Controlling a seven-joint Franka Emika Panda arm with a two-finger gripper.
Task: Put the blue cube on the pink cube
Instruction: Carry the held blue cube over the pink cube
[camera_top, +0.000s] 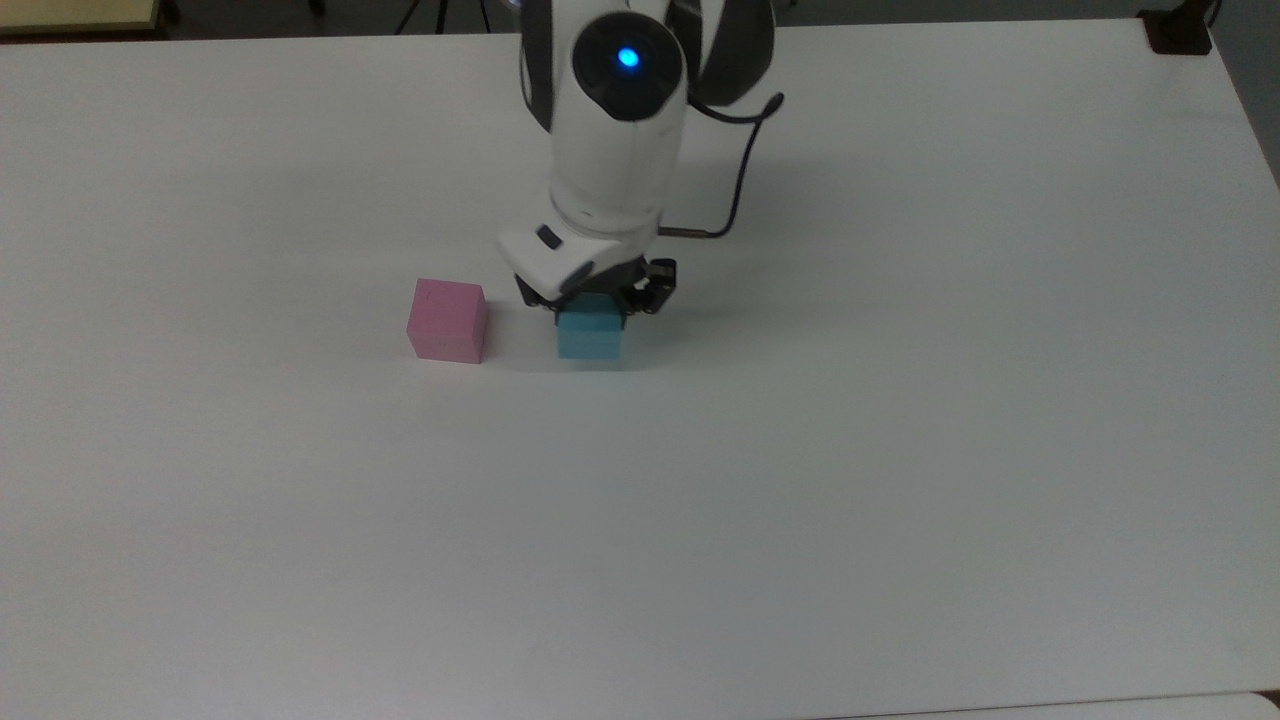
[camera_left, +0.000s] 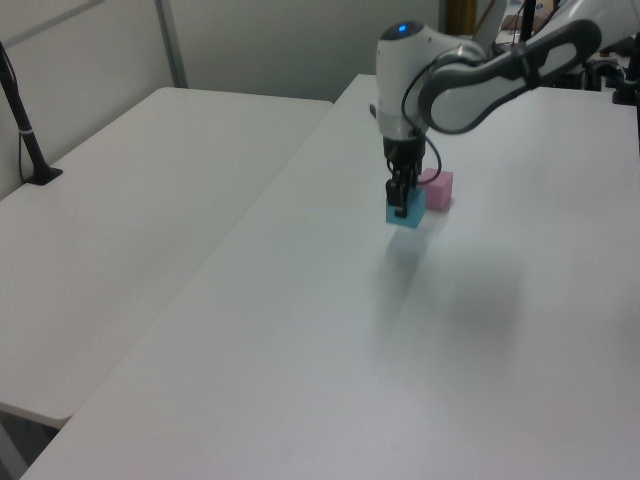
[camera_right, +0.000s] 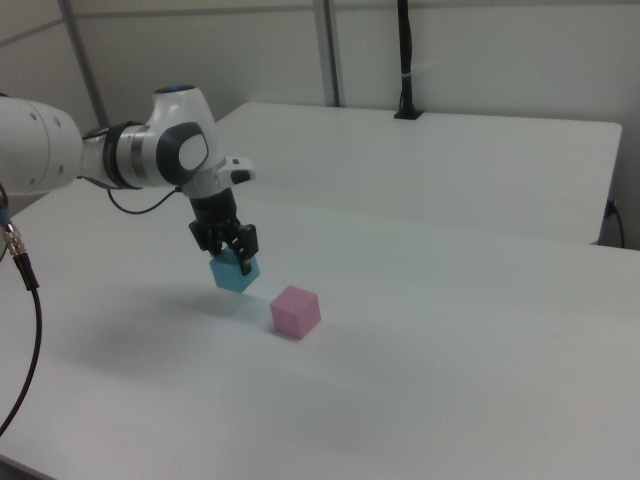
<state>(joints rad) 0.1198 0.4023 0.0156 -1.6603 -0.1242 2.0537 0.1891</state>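
In the left view the gripper (camera_left: 400, 199) clasps the blue cube (camera_left: 406, 213), apparently raised off the white table (camera_left: 330, 330). The pink cube (camera_left: 437, 189) sits just behind it

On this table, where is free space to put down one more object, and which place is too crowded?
The white table is bare along the top view's near edge and along both of its sides. It is crowded only in the middle: the gripper, its jaws shut on the blue cube, hangs close beside the pink cube, with only a narrow gap between.

A white table (camera_top: 900, 450) adjoins a second white table (camera_left: 120, 210).
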